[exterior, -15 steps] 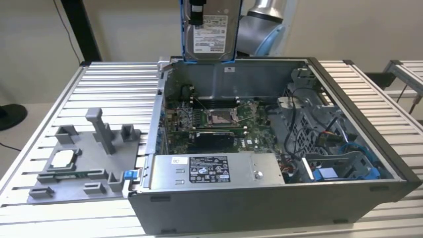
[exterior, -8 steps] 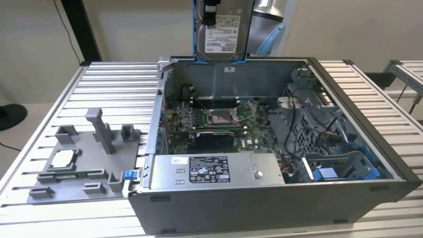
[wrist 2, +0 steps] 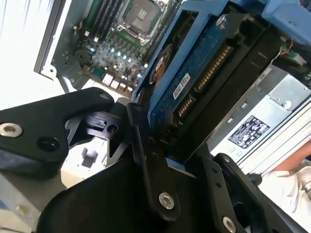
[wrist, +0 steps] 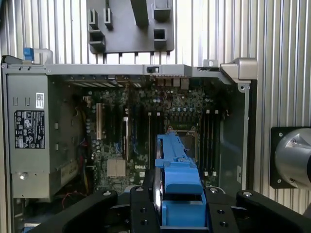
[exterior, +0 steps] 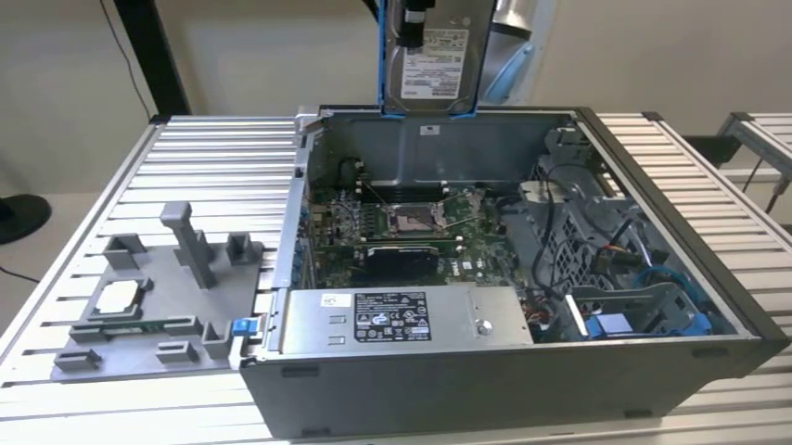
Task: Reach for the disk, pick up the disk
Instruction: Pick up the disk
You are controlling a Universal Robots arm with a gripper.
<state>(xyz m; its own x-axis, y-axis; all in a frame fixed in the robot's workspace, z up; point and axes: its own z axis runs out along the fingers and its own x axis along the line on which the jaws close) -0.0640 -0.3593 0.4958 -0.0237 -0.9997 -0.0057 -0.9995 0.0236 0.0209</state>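
The disk (exterior: pixel 431 67) hangs upright above the back wall of the open computer case (exterior: pixel 371 394). It is silver-grey, with a white label facing the camera and a blue bracket along its edges. My gripper (exterior: pixel 418 20) is shut on the disk's upper end. In the second wrist view the disk (wrist 2: pixel 194 73) shows its blue circuit board and connector between my black fingers (wrist 2: pixel 146 160). In the first wrist view the disk (wrist: pixel 177 177) is edge-on, its blue bracket between the finger pads (wrist: pixel 141 208), high above the motherboard.
The case holds a motherboard (exterior: pixel 409 227), a grey power supply box (exterior: pixel 396 320) with a black-and-white sticker, and a blue drive bay (exterior: pixel 644 315). A grey fixture plate (exterior: pixel 161 297) carrying a small silver chip lies at the exterior view's left on the slatted metal table (exterior: pixel 210 158).
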